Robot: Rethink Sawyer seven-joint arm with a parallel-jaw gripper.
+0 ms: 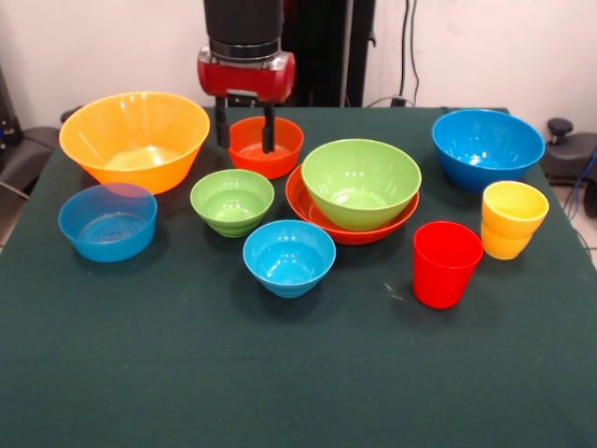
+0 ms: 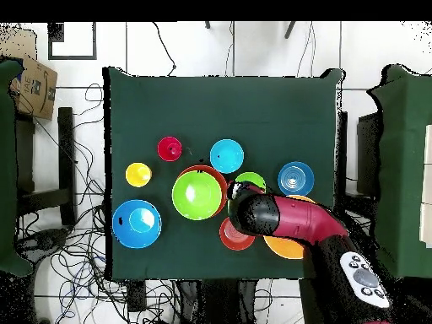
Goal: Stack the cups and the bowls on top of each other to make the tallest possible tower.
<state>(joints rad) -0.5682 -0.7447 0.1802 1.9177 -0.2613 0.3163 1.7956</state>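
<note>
My gripper (image 1: 245,146) is open and hangs low at the far side of the table. In the front view one finger (image 1: 223,126) shows just left of a small red-orange bowl (image 1: 275,154); the other shows in front of it. Around it stand a large orange-yellow bowl (image 1: 135,140), a small green bowl (image 1: 232,201), a small blue bowl (image 1: 289,257) and a translucent blue bowl (image 1: 108,222). A large green bowl (image 1: 361,182) sits nested in a wide red-orange bowl (image 1: 347,231). The red cup (image 1: 447,263) and yellow cup (image 1: 513,219) stand upright at the right. In the overhead view the arm (image 2: 287,218) hides the gripper.
A large blue bowl (image 1: 487,147) stands at the far right corner. The near half of the green table (image 1: 280,373) holds nothing. Chairs, cables and a cardboard box (image 2: 34,84) surround the table in the overhead view.
</note>
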